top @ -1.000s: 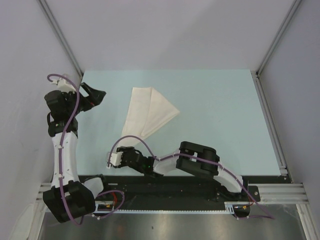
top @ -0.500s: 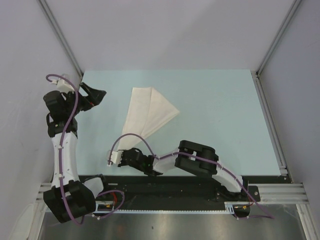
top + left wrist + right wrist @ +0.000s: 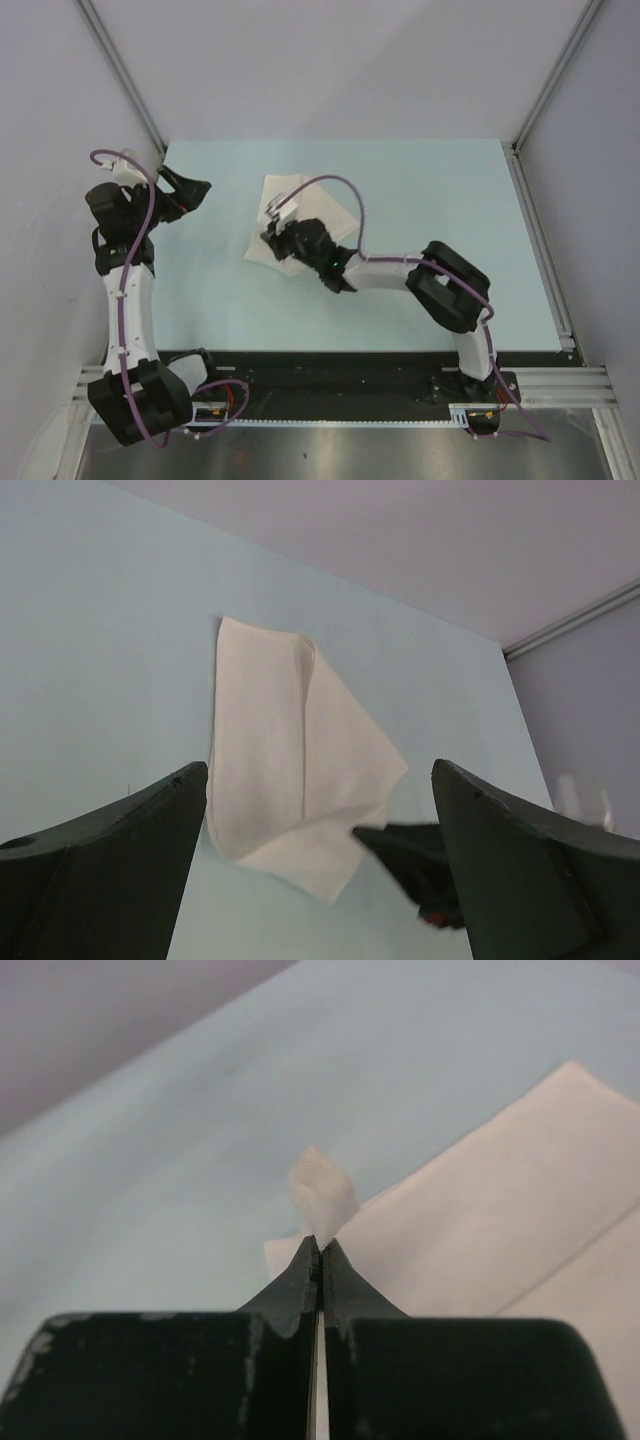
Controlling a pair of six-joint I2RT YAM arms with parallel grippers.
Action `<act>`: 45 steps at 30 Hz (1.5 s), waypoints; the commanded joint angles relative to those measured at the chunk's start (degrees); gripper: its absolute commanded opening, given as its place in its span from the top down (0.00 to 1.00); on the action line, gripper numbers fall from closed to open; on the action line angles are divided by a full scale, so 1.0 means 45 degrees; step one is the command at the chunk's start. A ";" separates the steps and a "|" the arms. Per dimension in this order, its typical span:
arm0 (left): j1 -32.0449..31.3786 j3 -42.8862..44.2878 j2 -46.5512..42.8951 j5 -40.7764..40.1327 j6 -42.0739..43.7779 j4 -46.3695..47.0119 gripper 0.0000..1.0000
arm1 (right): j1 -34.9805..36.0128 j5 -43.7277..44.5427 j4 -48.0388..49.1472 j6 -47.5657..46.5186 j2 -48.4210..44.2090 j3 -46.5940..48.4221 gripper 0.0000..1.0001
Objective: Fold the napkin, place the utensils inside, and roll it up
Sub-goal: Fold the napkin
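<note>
1. Your right gripper [image 3: 318, 1250] is clamped tight on a small peak of the napkin [image 3: 283, 188]. In the right wrist view a tuft of cream cloth stands up just past the closed fingertips.
2. The rest of the napkin lies flat on the table [image 3: 430, 230], spreading ahead of those fingers and off to their right. Any fold will probably have to carry the pinched edge that way.
3. From above, the cloth's long axis runs on a slant from its near-left tip up toward the far side. The right arm reaches across its middle.
4. Your left gripper [image 3: 318, 780] hangs with jaws spread wide and holding nothing. It sits by the table's left edge, well apart from the cloth and aimed at it, so the right arm is plainly the nearer one.
5. No spoon shows in any view.
6. A second ago the right arm was tucked low along the near edge, with its gripper at the cloth's near-left tip. It has since closed on that tip, lifted it and swung it out over the rest, while the left arm has barely moved.
</note>
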 commanded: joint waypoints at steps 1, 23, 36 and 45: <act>0.0193 -0.0137 0.0001 0.0490 -0.0249 0.0563 0.02 | -0.1600 -0.0928 0.0701 0.3013 -0.1314 -0.0833 1.00; 0.0193 -0.0255 0.0196 0.0842 -0.0425 0.0837 0.02 | -0.4961 -0.0986 0.2166 0.4830 -0.0322 -0.3198 1.00; 0.0193 -0.0314 0.0294 0.0960 -0.0522 0.0993 0.02 | -0.5490 -0.0851 0.2480 0.5182 -0.0105 -0.3471 1.00; 0.0193 -0.0353 0.0274 0.1096 -0.0659 0.1110 0.02 | -0.5275 0.0262 0.2480 0.5475 -0.0222 -0.3843 1.00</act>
